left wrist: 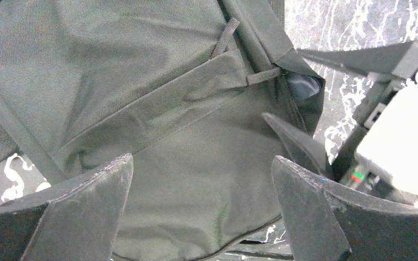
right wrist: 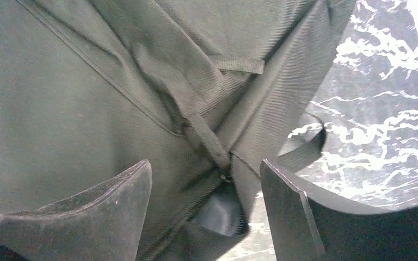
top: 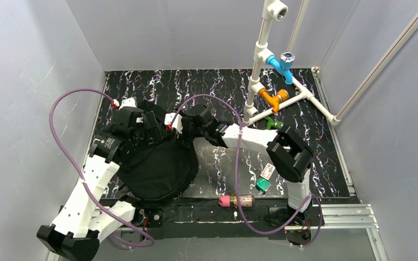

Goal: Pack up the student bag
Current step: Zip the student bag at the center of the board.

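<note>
Black woven fabric fills both wrist views: the student bag (top: 158, 168) lies on the left half of the marbled table (top: 223, 87). Its rounded body is toward the near edge and its long axis runs away from the arm bases to the far end, where both arms meet above it. The left gripper (left wrist: 201, 159) hangs over a flat panel with its jaws spread wide and nothing between them. The zip opening (left wrist: 303, 87) sits off to its right, close to the other arm's fingers. The right gripper (right wrist: 206, 162) is just as wide apart and empty, and the gap in the zip (right wrist: 220, 209), with shiny lining inside, shows directly below the space between its fingers. A webbing pull leads down to that gap. By this view the right arm is nearer to the mouth, so widening the opening looks like its job, with the left steadying the fabric beside it. A small pink-ended item (top: 236, 202) waits well apart at the near edge.
</note>
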Motion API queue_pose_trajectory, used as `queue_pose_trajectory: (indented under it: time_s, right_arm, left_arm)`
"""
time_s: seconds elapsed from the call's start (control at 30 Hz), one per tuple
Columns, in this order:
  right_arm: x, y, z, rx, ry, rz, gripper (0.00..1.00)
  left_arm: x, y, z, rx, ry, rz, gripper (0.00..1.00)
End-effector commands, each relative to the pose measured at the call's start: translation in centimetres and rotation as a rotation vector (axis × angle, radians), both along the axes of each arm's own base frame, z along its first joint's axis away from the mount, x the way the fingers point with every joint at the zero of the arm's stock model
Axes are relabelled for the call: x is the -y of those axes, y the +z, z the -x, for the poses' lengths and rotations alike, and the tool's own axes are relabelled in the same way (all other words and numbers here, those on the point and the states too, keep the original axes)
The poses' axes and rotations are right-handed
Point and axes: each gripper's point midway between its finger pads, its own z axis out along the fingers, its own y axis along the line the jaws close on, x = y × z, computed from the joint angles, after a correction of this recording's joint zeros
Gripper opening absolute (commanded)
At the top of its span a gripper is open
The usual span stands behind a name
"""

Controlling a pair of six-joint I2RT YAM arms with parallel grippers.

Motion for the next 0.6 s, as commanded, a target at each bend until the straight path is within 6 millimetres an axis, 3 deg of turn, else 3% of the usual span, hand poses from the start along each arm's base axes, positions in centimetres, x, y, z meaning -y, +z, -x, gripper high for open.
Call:
queue_pose_trajectory:
  time_s: [0.0, 0.27, 0.5, 0.57]
  right_arm:
    - [-1.7, 2.3, -1.5, 0.245, 0.16, -0.071, 0.79]
    - [-3.3, -0.1, -2.6, 0.243, 0.18, -0.036, 0.71]
    - [-3.6, 0.5, -5.6, 0.292, 0.04, -0.047, 0.39]
    - [-3.3, 0.8, -6.3, 0.297, -0.015, -0.056, 0.25]
  left_arm:
    - [-0.4, 0.2, 1.4, 0.025, 0.027, 0.042, 0.98]
    - [0.3, -0.6, 2.3, 0.006, 0.008, 0.088, 0.98]
    - [0.7, -1.4, 2.2, -0.019, 0.008, 0.105, 0.98]
    - [0.8, -1.7, 2.1, -0.023, 0.011, 0.107, 0.98]
